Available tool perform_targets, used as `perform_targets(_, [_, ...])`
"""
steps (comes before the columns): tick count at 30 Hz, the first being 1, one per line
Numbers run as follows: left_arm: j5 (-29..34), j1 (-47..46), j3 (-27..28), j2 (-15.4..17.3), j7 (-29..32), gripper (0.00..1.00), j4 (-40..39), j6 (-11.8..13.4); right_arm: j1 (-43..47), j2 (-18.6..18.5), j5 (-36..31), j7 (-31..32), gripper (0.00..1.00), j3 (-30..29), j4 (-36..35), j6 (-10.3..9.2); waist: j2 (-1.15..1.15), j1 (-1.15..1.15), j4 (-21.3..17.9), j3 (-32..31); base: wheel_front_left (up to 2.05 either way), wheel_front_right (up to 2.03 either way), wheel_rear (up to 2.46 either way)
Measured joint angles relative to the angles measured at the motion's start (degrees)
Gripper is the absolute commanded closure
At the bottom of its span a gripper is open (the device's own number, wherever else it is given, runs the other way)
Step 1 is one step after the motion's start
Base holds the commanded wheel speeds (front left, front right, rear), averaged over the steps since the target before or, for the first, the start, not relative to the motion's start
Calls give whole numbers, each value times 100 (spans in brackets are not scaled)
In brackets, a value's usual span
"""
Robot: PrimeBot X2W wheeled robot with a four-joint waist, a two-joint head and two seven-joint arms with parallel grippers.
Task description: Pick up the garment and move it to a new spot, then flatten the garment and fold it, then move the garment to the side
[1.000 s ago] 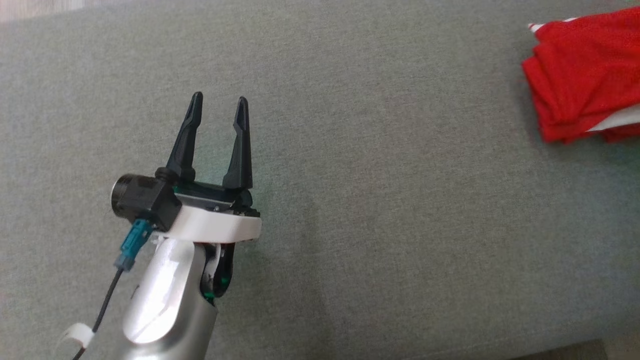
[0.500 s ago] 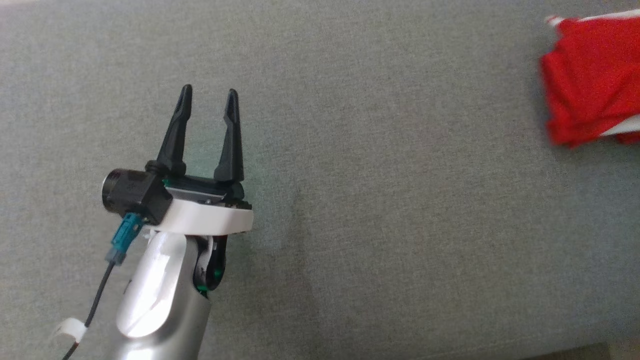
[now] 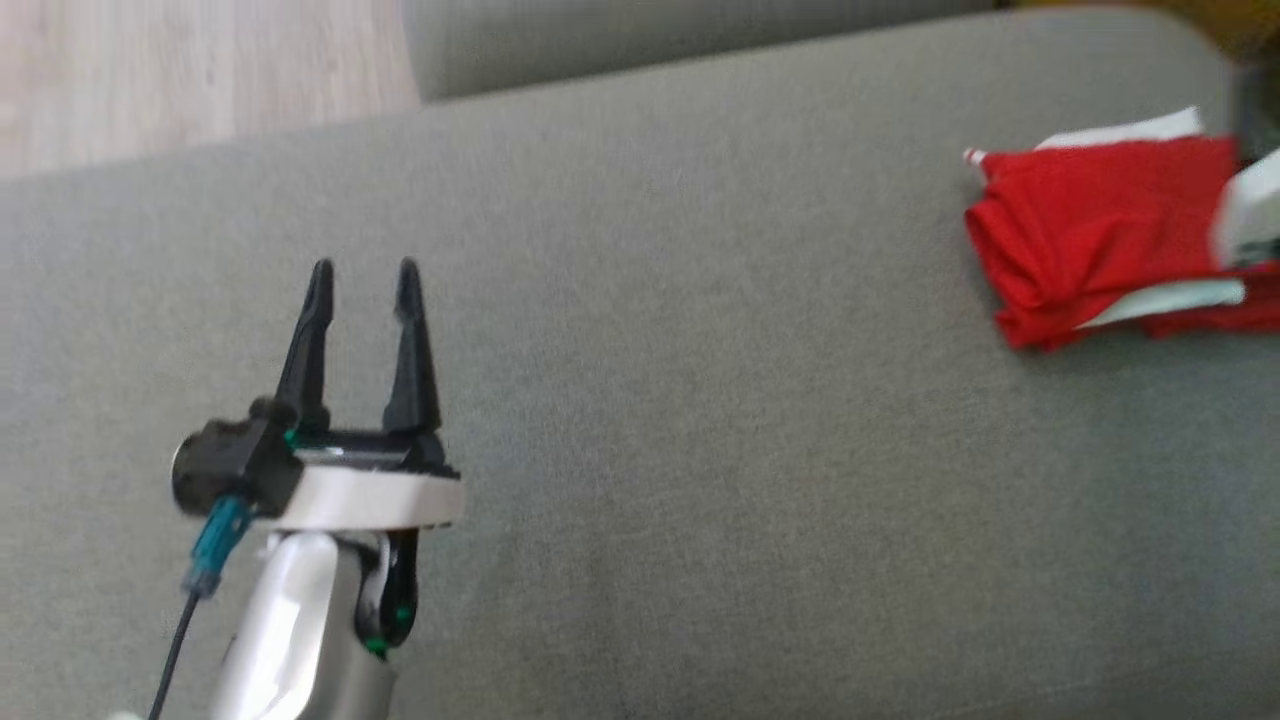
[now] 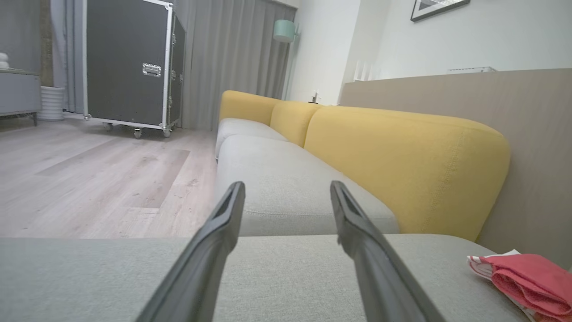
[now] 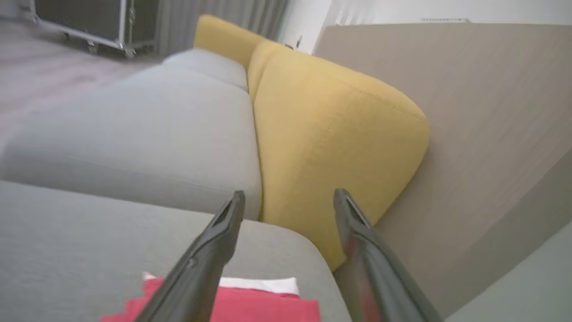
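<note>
The garment is red with white trim and lies folded on the grey seat cushion, at the far right of the head view. A pale, blurred part of my right arm overlaps its right end. In the right wrist view my right gripper stands open just above the garment, with nothing between its fingers. My left gripper hovers open and empty over the cushion at the lower left, far from the garment. The left wrist view has the left gripper and the garment at its lower right.
Yellow back cushions line the far side of the sofa, before a beige panel. Wooden floor lies beyond the cushion's left edge, with a black wheeled case standing on it. Wide bare cushion separates the left gripper from the garment.
The head camera has shifted, so floor and the cushion's edge now show. My right gripper has gone from nearly shut to open. A pale part of the right arm now overlaps the garment.
</note>
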Motion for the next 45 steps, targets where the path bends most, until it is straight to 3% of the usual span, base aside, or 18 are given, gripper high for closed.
perform_targets(7, [8,558,299,5,0,0,-132,2,959,1143,654,-381,0,-140,-1099,0,0,-1,-8,-720,0,0,0])
perform_targets(15, [-144,1079,397,7,0,0,-156,-48,2018,1951,996,-714,0,-601,-1808,0,0,0,147,-1003,0,0,0])
perform_targets(22, [-275,1432,412,9,0,0,-77,-47,3111,2030,1614,-938,0,-232,-2036,0,0,0,275,-1095,0,0,0])
perform_targets(27, [-311,1450,426,11,0,0,-108,-42,3819,2062,1844,-939,0,-283,-2431,0,0,1,374,-1086,0,0,0])
perform_targets(45, [-301,1452,408,11,0,0,32,107,4075,2070,1855,-954,0,-125,-2733,0,0,1,420,-1064,0,0,0])
